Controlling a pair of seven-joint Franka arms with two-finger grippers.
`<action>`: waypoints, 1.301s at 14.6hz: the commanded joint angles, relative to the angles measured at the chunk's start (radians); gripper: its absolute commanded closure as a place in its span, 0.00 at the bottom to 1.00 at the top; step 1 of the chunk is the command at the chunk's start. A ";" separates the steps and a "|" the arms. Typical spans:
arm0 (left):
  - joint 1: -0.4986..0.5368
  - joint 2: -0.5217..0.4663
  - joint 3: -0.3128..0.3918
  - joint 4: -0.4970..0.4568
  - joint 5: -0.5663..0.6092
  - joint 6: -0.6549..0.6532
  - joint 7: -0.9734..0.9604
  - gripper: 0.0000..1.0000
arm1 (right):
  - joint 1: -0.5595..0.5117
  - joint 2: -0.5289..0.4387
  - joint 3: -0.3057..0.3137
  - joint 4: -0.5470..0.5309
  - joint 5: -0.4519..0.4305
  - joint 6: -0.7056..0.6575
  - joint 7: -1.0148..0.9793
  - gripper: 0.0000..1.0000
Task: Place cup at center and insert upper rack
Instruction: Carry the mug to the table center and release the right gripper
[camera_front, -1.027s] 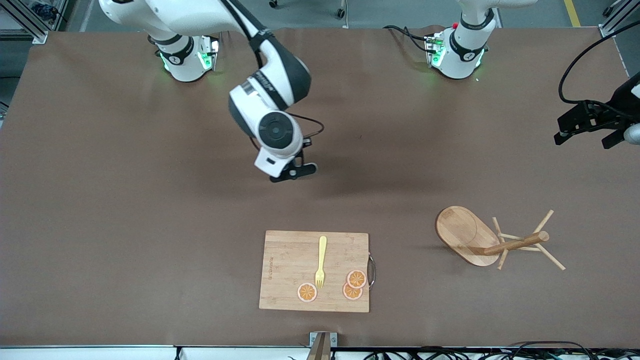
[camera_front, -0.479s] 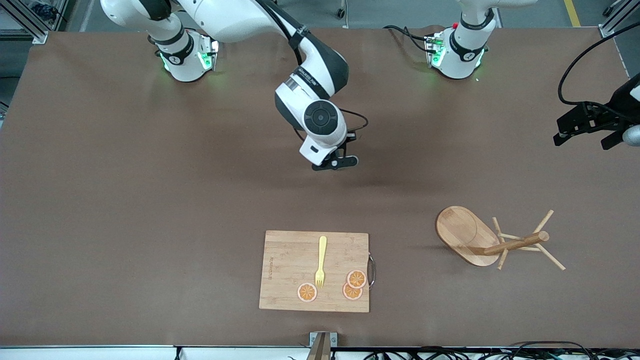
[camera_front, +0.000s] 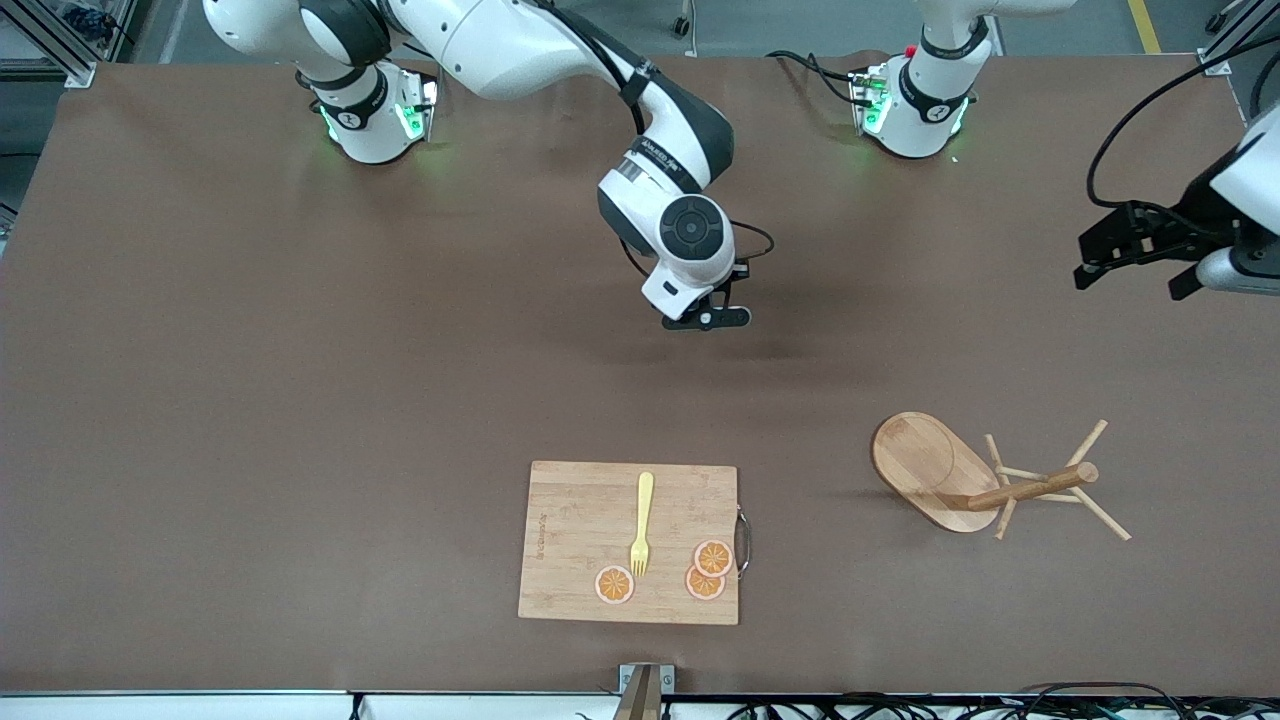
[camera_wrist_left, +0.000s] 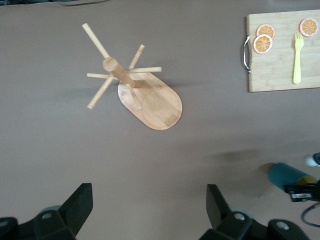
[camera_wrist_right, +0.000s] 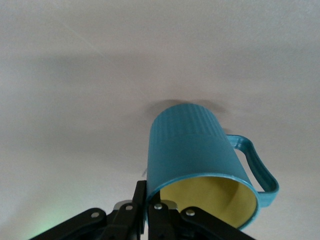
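Over the middle of the brown desk (camera_front: 250, 400), the right arm reaches out from its base in a long bend, its wrist turned downward so the right tool (camera_front: 708, 318) hangs above bare desk, toward the bases from the cutting board (camera_front: 585, 545). Its fingers are clamped shut on the rim of the cup (camera_wrist_right: 197, 160), a teal ribbed mug with a yellow inside and a side handle; the right wrist view shows the cup tilted in the grip and lifted clear of the desk, its shadow below it. From the left wrist view the cup (camera_wrist_left: 289, 175) appears as a small teal shape at the right tool's tip.

At the left arm's end of the desk, the left tool (camera_front: 1135, 245) hovers with its 2 fingers (camera_wrist_left: 75, 205) spread wide and nothing between them. The upper rack (camera_front: 985, 478) stands upright on the desk below it, oval base flat, post rising and pegs pointing outward.

On the cutting board rest a yellow fork (camera_front: 642, 522) and 3 orange slices (camera_front: 706, 570).

Compared with 1 second earlier, the right tool has swept from nearer its own end toward the centre, carrying the cup, and the left tool has edged slightly inward. The rack and board have not moved.
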 joint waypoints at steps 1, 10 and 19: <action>-0.004 0.002 -0.037 0.007 -0.002 -0.003 -0.061 0.00 | 0.002 0.020 -0.010 0.045 0.020 -0.010 0.045 0.98; -0.001 0.001 -0.172 0.009 -0.002 -0.004 -0.213 0.00 | 0.020 0.061 -0.010 0.045 0.020 0.065 0.068 0.59; -0.001 0.001 -0.270 0.009 0.003 -0.004 -0.359 0.00 | -0.097 -0.118 -0.016 0.110 0.022 -0.126 0.065 0.00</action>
